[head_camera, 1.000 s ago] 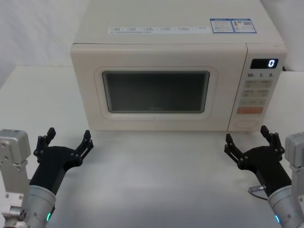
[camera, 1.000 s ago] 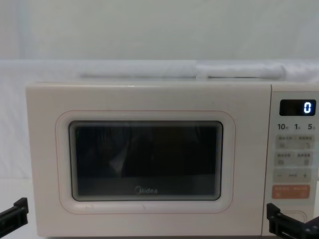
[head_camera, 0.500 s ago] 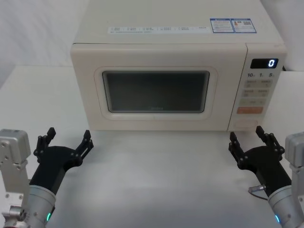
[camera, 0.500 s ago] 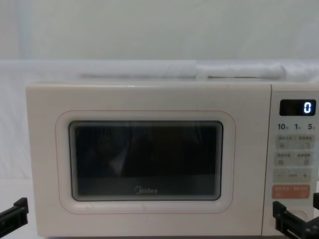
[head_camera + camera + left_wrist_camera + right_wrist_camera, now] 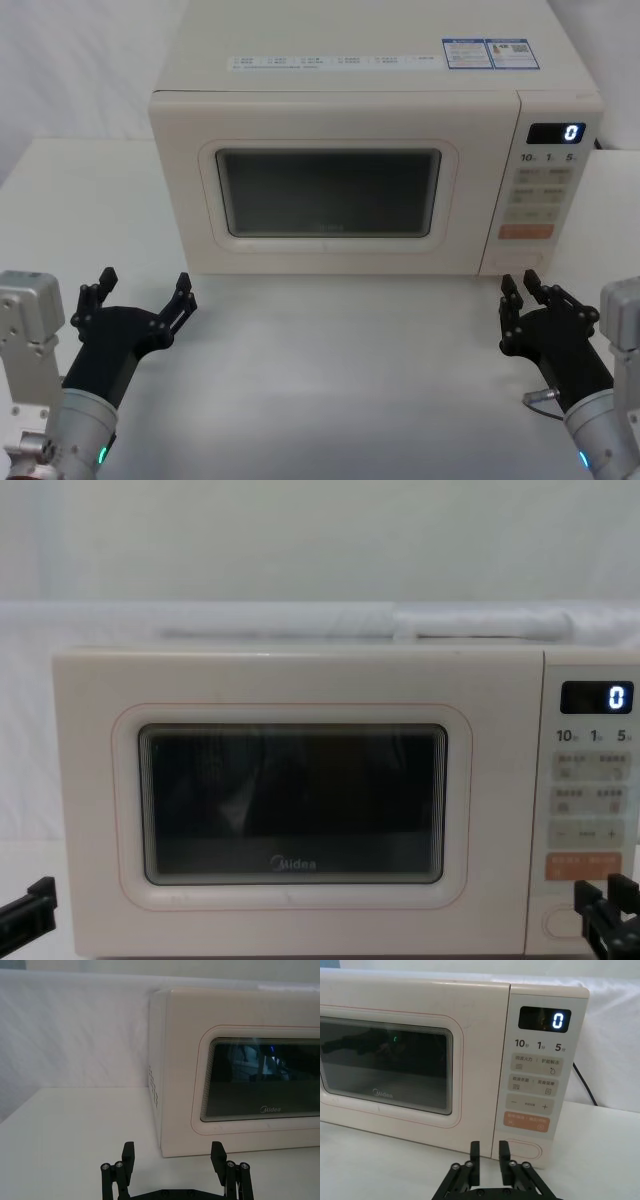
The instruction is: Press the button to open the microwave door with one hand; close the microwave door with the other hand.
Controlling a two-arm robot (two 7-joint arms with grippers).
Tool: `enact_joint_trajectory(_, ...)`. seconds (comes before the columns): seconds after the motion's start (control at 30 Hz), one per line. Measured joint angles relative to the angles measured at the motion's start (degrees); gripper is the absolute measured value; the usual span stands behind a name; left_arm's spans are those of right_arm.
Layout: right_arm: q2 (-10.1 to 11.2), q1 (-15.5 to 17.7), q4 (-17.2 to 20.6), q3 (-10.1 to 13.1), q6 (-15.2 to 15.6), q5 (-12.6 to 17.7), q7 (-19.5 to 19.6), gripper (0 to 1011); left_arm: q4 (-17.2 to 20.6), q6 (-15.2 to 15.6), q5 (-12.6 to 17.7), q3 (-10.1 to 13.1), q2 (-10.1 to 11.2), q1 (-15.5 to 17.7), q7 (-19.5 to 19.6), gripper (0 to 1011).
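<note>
Black fingers of the left hand [image 5: 140, 296] spread wide near the surface's front left corner, idle. Behind, the microwave door [image 5: 330, 185] is shut, so both steps remain. Near the front right, the right hand [image 5: 522, 300], nearly clenched and empty, faces the unpressed button [image 5: 524, 1150].
</note>
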State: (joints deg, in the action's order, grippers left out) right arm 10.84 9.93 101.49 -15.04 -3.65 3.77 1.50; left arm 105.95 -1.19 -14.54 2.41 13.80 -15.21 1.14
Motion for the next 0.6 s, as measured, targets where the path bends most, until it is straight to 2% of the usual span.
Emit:
enact_joint_trajectory(0.07, 0.00, 0.00, 0.00, 0.00, 0.00, 0.00, 0.00, 204, 0.00, 0.00, 0.00, 0.00, 0.00, 0.00, 0.00, 1001)
enact_joint_trajectory(0.1, 0.00, 0.00, 0.00, 0.00, 0.00, 0.00, 0.00, 204, 0.00, 0.00, 0.00, 0.00, 0.00, 0.00, 0.00, 1001)
enact_joint_trajectory(0.17, 0.00, 0.00, 0.00, 0.00, 0.00, 0.00, 0.00, 89, 0.00, 0.00, 0.00, 0.00, 0.00, 0.00, 0.00, 1001)
enact_joint_trajectory(0.2, 0.00, 0.00, 0.00, 0.00, 0.00, 0.00, 0.00, 89, 0.00, 0.00, 0.00, 0.00, 0.00, 0.00, 0.00, 1001)
enact_joint_trajectory(0.3, 0.00, 0.00, 0.00, 0.00, 0.00, 0.00, 0.00, 6, 0.00, 0.00, 0.00, 0.00, 0.00, 0.00, 0.00, 1001)
enact_joint_trajectory(0.6, 0.00, 0.00, 0.00, 0.00, 0.00, 0.00, 0.00, 0, 0.00, 0.00, 0.00, 0.00, 0.00, 0.00, 0.00, 1001)
